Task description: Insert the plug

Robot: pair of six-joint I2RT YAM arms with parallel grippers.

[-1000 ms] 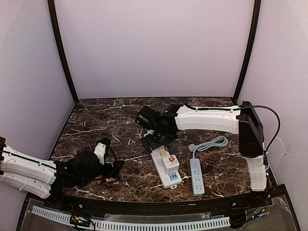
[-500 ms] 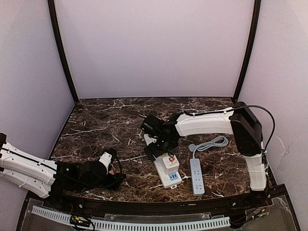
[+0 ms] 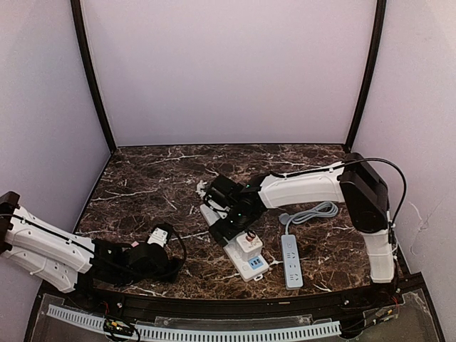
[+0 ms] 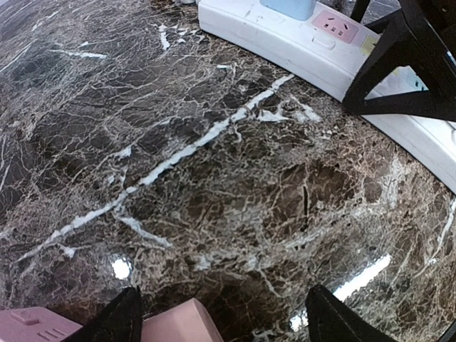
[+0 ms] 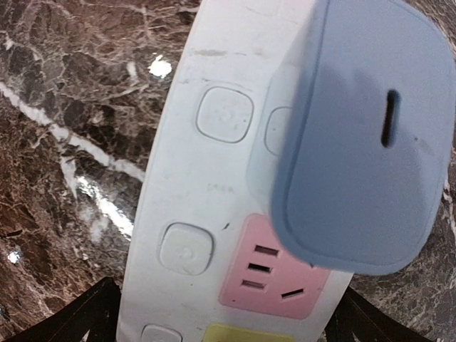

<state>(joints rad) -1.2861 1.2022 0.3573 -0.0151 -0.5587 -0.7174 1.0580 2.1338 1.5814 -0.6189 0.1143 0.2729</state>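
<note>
At the near left, the left hand [image 4: 224,317] hangs low over the desk [image 4: 178,164] with its fingers apart. It is well clear of the work and grips nothing that can be made out. A pinkish block [image 4: 178,324] shows at the bottom edge of its wrist view, and I cannot tell what it is. In the middle, the right hand [image 5: 228,320] is down over the white strip [image 5: 178,178]. Its fingers are spread wide, one on each side of the strip, and whether they touch its sides cannot be told. Just near of that hand a pink socket [image 5: 274,274] lies free. Beyond it, at the strip's far end, stands the blue plug [image 5: 356,142], upright on the strip and apparently in its socket, though no view shows whether it is fully home. To the right lie a second strip [image 3: 290,260] and its grey cable [image 3: 313,212], apart from both hands. By my reading the insertion itself looks largely done, and the step in hand is bracing the strip or checking the seating. If so, the next move calls for closing on the strip so it cannot slide on the polished desk. Any last push on the plug should go straight down, not at a tilt.
</note>
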